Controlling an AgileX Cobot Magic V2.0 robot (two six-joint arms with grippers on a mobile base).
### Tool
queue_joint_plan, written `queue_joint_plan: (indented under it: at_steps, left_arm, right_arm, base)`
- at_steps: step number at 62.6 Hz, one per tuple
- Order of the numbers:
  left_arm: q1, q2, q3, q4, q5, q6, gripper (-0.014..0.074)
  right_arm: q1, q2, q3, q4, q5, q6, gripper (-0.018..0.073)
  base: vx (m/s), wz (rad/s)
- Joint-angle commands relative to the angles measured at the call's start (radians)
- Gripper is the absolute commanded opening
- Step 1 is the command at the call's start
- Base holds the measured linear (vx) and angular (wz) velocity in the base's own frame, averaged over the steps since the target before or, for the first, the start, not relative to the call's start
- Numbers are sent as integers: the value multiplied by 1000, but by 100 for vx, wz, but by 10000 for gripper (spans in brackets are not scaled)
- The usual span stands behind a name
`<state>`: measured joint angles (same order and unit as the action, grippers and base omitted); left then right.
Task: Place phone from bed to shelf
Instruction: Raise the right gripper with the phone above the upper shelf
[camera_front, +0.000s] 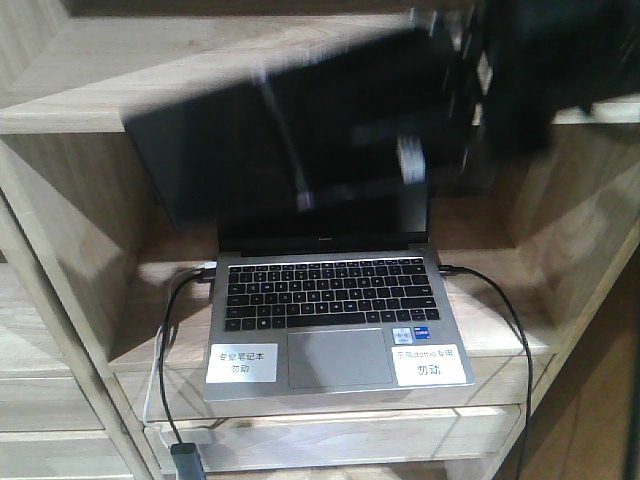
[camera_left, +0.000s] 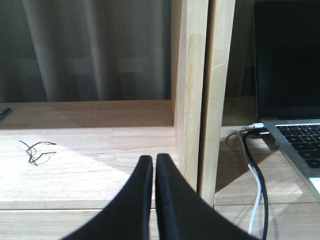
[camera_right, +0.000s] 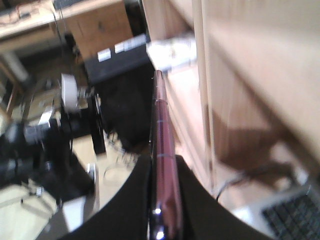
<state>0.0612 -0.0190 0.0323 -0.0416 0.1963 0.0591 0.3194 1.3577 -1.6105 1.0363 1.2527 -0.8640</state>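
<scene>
While blurred in two views: right claw (camera_right: 162, 200) clamped on the phone (camera_right: 162, 150), seen edge-on, pinkish rim showing, raised beside the shelf (camera_right: 260, 75) above the open laptop (camera_front: 330, 310). Left claw (camera_left: 154, 165) pressed together, holding nothing, near a shelf upright (camera_left: 190, 90).

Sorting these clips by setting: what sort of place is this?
Likely a mock home room inside a lab: a pale wooden shelf holding an open laptop with notice stickers, curtains behind, and cluttered equipment and cables beyond.
</scene>
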Motion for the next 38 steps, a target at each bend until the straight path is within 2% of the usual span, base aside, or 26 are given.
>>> queue_joint_plan:
  at_steps: [1, 16, 38]
  left_arm:
    - [0, -8, 7, -9, -70, 0, 1]
    - [0, -8, 7, -9, -70, 0, 1]
    - [0, -8, 7, -9, -70, 0, 1]
  right_arm:
    - [0, 6, -109, 76, -63, 23, -2]
    - [0, 136, -290, 88, -147, 40, -2]
    - [12, 396, -495, 199, -302, 29, -2]
  base:
    - [0, 0]
    - [0, 0]
    - [0, 0]
